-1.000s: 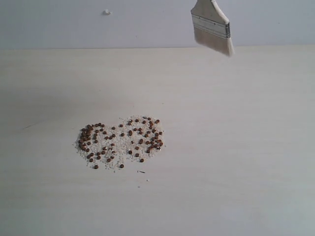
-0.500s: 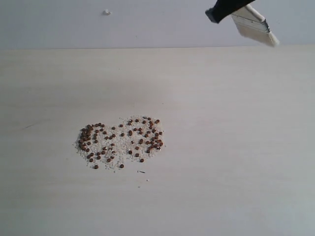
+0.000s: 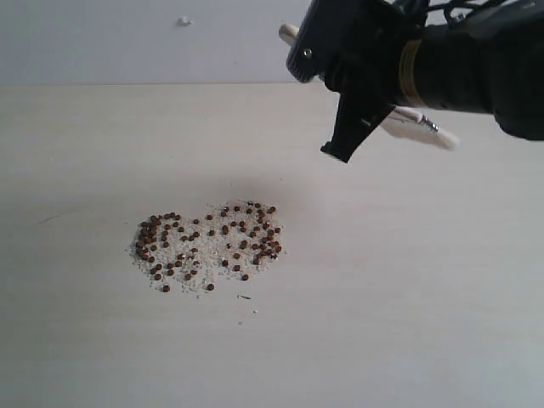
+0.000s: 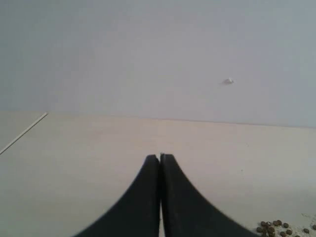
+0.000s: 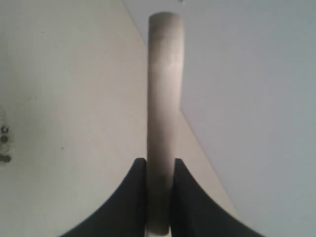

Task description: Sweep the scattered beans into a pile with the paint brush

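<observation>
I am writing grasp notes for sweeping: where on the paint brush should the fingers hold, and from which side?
Hold the paint brush on its long pale handle, away from the bristles, which must stay free to sweep. Come from the handle's sides so the fingers close across its slim width, as the right gripper does; the straight shaft fits between them.

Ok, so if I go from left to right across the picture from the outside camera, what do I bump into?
The beans → the right gripper → the bristle end of the paint brush that it holds.
</observation>
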`<state>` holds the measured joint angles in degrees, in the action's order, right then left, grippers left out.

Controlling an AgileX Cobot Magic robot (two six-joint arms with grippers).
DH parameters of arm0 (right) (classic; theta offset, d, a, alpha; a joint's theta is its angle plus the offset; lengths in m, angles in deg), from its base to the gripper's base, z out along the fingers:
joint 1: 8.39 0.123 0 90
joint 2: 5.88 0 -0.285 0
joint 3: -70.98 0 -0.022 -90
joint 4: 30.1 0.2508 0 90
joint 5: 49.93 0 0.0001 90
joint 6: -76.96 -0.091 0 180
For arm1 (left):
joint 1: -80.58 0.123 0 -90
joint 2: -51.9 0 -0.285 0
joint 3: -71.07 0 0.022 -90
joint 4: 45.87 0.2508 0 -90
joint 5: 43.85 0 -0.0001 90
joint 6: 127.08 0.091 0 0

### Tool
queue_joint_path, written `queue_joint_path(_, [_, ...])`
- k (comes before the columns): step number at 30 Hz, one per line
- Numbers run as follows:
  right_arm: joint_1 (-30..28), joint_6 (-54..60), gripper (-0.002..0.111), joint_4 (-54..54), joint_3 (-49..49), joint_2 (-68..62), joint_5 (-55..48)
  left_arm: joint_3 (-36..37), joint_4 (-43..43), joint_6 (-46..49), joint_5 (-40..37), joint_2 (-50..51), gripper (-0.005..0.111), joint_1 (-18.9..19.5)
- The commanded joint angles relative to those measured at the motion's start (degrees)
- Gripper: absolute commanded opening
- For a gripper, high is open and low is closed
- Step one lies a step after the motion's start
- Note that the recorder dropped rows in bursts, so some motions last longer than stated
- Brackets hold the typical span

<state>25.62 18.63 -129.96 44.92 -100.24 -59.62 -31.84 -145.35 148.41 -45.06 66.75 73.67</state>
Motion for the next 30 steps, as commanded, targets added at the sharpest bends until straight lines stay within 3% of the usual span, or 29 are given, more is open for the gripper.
queue_joint_path(1, [0.7,-7.5,0.0,-0.1,-3.6,3.0,-4.3,0.1,-0.1,0.1,0.0,-0.3,0.0,0.1])
queue_joint_path(5, [0.7,-19.0,0.0,-0.1,-4.7,4.8,-10.1,0.1,-0.1,0.1,0.0,-0.3,0.0,0.1])
queue_joint_path(11, [0.7,-32.6,0.0,-0.1,-4.7,5.3,-9.8,0.1,0.0,0.1,0.0,-0.3,0.0,0.1])
queue_joint_path(18, [-0.2,-31.2,0.0,-0.1,-4.7,5.2,-8.9,0.1,0.0,0.1,0.0,-0.3,0.0,0.1])
queue_joint_path(21, [-3.6,-19.4,0.0,1.5,-4.4,4.6,-4.8,0.1,0.0,0.1,0.0,-0.3,0.0,0.1])
queue_joint_path(23, [-6.5,-3.2,0.0,11.2,-3.7,3.4,1.0,0.1,0.0,0.1,0.0,-0.3,0.0,0.1])
queue_joint_path(30, [-12.8,47.9,0.0,66.9,-5.9,-2.0,27.9,0.1,0.0,0.1,0.0,-0.3,0.0,0.1])
